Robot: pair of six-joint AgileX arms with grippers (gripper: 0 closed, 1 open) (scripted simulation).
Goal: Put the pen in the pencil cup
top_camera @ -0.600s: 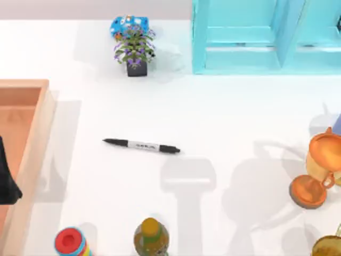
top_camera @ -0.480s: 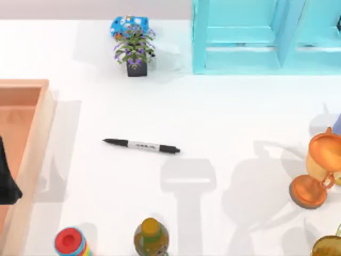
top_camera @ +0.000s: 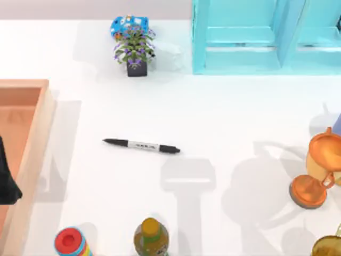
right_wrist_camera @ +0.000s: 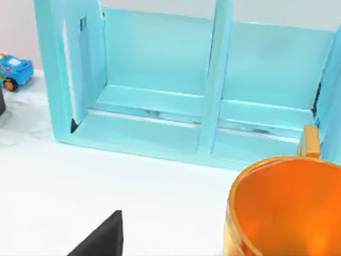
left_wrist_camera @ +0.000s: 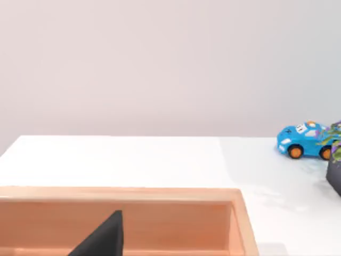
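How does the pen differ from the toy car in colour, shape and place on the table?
The pen is black with a pale grey middle band; the toy car is bright blue with orange wheels. The pen is long and slim, lying flat near the table's middle; the car is short and rounded, standing on its wheels at the far edge, just behind the potted plant. The pen lies apart from everything; the car sits close to the plant. Both rest on the white table.

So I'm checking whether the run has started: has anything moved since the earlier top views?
Nothing visibly changed. The pen lies flat on the white table in the same spot, untouched; the potted plant, trophy cup and wooden tray sit as before.
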